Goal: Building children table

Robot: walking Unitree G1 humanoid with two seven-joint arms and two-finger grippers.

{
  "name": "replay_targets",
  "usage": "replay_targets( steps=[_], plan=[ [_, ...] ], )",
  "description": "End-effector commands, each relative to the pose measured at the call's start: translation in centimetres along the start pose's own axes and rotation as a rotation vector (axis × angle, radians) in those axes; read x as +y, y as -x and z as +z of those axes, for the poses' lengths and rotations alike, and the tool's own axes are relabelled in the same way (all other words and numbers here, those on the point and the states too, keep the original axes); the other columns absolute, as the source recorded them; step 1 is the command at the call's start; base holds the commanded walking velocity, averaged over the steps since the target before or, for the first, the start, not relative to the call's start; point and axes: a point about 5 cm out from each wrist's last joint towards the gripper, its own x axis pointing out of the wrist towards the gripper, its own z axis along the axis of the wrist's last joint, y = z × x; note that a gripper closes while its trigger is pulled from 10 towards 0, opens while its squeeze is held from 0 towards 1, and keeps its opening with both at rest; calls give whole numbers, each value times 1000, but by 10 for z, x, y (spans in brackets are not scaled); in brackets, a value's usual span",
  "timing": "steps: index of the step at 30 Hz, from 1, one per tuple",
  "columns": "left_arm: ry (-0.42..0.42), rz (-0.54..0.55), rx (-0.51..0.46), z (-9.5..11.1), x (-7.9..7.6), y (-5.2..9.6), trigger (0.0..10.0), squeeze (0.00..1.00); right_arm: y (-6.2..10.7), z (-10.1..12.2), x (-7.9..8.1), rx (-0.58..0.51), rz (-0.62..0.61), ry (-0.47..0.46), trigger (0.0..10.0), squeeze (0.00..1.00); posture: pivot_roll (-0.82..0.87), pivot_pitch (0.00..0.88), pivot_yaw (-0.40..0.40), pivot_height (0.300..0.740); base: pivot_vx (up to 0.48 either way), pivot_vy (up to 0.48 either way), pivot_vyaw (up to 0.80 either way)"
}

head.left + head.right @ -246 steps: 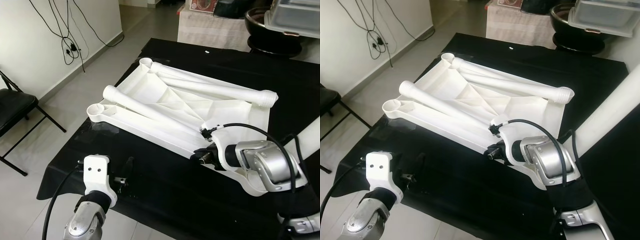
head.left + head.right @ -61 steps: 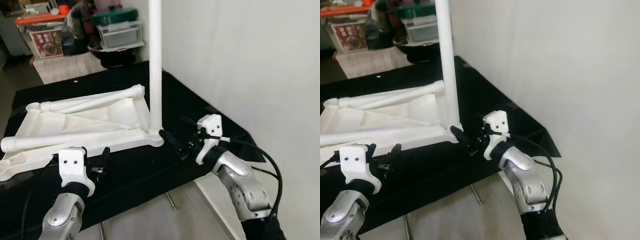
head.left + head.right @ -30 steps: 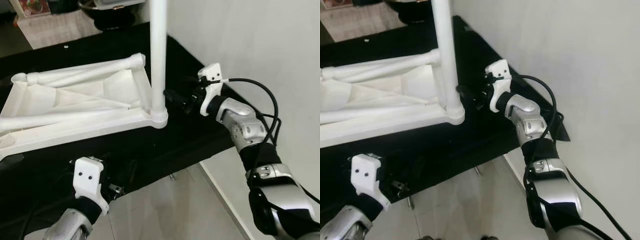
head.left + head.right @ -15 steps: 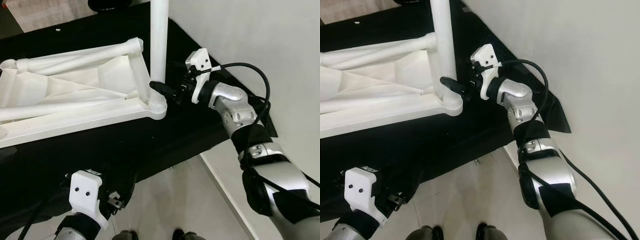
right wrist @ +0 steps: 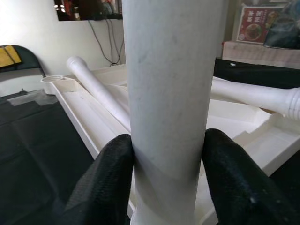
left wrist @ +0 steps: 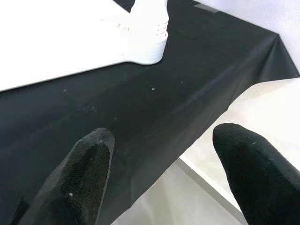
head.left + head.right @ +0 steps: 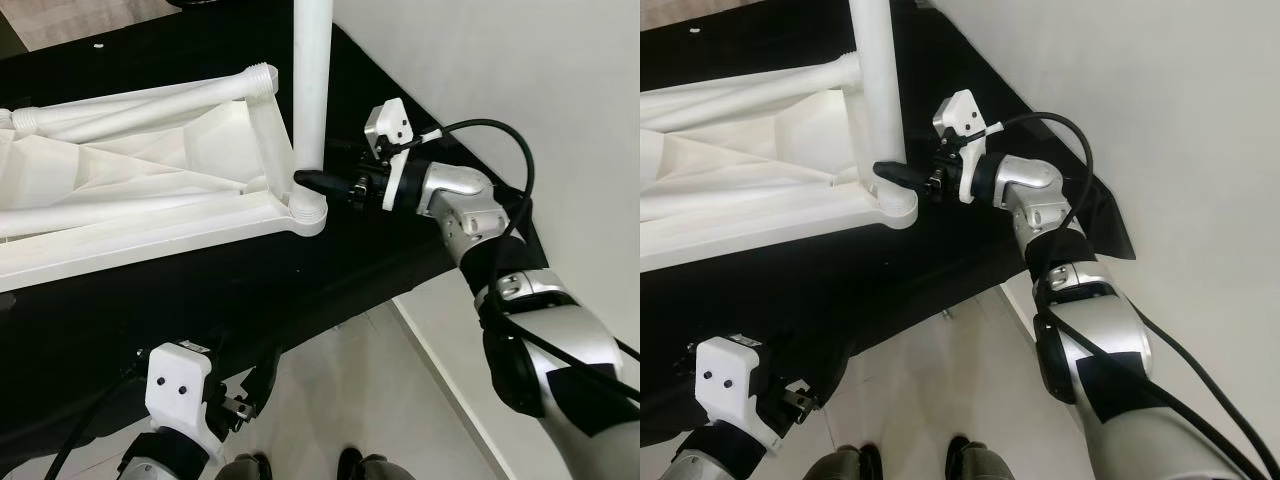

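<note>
The right gripper (image 5: 168, 164) pinches the upright table leg (image 7: 310, 85) low on its shaft, one black finger pressed against each side of the white tube, just above the point where the leg enters its socket. From the head camera the right arm (image 7: 470, 215) reaches in from the table's right edge, its fingers level with the base of the leg. The leg stands vertical in the round corner socket (image 7: 307, 208) of the white tabletop (image 7: 130, 215), which lies upside down on a surface covered by a black cloth (image 7: 190, 290), its ribbed underside facing up. Other white legs lie loose across that underside: one (image 7: 140, 100) runs along the far edge, ending in a threaded tip beside the upright leg, and another (image 5: 101, 91) stretches diagonally across the panel. The left gripper (image 6: 161, 176) is held above table height at the near edge of the table with its fingers spread wide apart and nothing between them, pointing toward the cloth and the socket corner. Pale tiled floor (image 7: 340, 400) shows under the table's edge, and a plain white wall (image 7: 560, 90) rises on the right.
</note>
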Motion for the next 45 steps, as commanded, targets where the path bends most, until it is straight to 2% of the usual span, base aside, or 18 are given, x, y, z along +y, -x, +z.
replay_targets(
  steps=[1, 6, 10, 11, 12, 13, 14, 15, 17, 24, 25, 29, 30, 35, 39, 40, 42, 45],
  plan=[
    [20, 4, 6, -2, -1, 1, 10000, 0, -4, 3, 4, -3, 52, 29, 0, 0, 64, 266, -59, 740, 0, 0, 0],
    [29, 2, 4, -3, -1, 1, 10000, 0, 4, -1, 3, 19, 10, 46, 0, 0, 46, 272, -59, 740, 0, 0, 0],
    [39, 9, 1, -3, 0, 0, 10000, 0, 23, -23, 9, 86, -217, -11, 0, 0, 42, 275, -65, 740, 0, 0, 0],
    [42, 12, 0, -3, 1, 0, 10000, 0, 29, -30, 15, 105, -311, -30, 0, 0, 42, 275, -65, 740, 0, 0, 0],
    [38, 15, 0, -3, 3, 0, 10000, 0, 44, -47, 22, 214, -681, -25, 0, 0, 42, 274, -56, 740, 0, 0, 0],
    [38, 15, 0, -3, 3, 0, 10000, 0, 44, -47, 22, 214, -681, -25, 0, 0, 42, 274, -56, 740, 0, 0, 0],
    [35, 16, 1, -3, 4, 0, 10000, 0, 65, -56, 27, 304, -979, -5, 0, 0, 42, 274, -56, 740, 0, 0, 0],
    [35, 16, 1, -3, 4, 0, 10000, 0, 65, -56, 27, 304, -979, -5, 0, 0, 42, 274, -56, 740, 0, 0, 0],
    [26, 26, 2, -3, 7, -1, 10000, 0, 76, -73, 68, 360, -1037, -20, 0, 0, 54, 275, -21, 740, 0, 0, 0],
    [21, 34, 3, -5, 11, -4, 10000, 0, 56, -70, 64, 296, -942, -45, 0, 0, 56, 251, -25, 740, 0, 0, 0],
    [21, 36, 0, -5, 11, -5, 10000, 0, 55, -66, 61, 289, -936, -53, 10000, 0, 53, 249, -26, 740, 0, 0, 0],
    [22, 39, -4, -5, 12, -6, 10000, 0, 51, -60, 63, 282, -898, -77, 10000, 0, 52, 251, -28, 740, 0, 0, 0],
    [24, 39, -7, -5, 12, -7, 10000, 0, 45, -55, 66, 249, -819, -105, 10000, 1000, 52, 250, -27, 740, 0, 0, 0],
    [26, 35, -10, -4, 12, -8, 10000, 0, 31, -34, 62, 101, -628, -164, 10000, 1000, 53, 249, -27, 740, 0, 0, 0],
    [28, 30, -13, -4, 12, -9, 10000, 0, 20, -12, 57, 1, -399, -59, 10000, 1000, 58, 249, -20, 740, 0, 0, 0],
    [27, 27, -14, -4, 12, -10, 10000, 0, 17, -9, 52, -5, -345, -18, 10000, 98, 63, 247, -20, 740, 0, 0, 0],
    [26, 23, -15, -4, 11, -10, 10000, 0, 12, -5, 44, -7, -296, 25, 10000, 0, 65, 246, -20, 740, 0, 0, 0],
    [23, 17, -15, -4, 10, -11, 10000, 0, 4, 0, 28, 12, -220, 68, 10000, 0, 77, 242, -22, 740, 0, 0, 0]
  ],
)
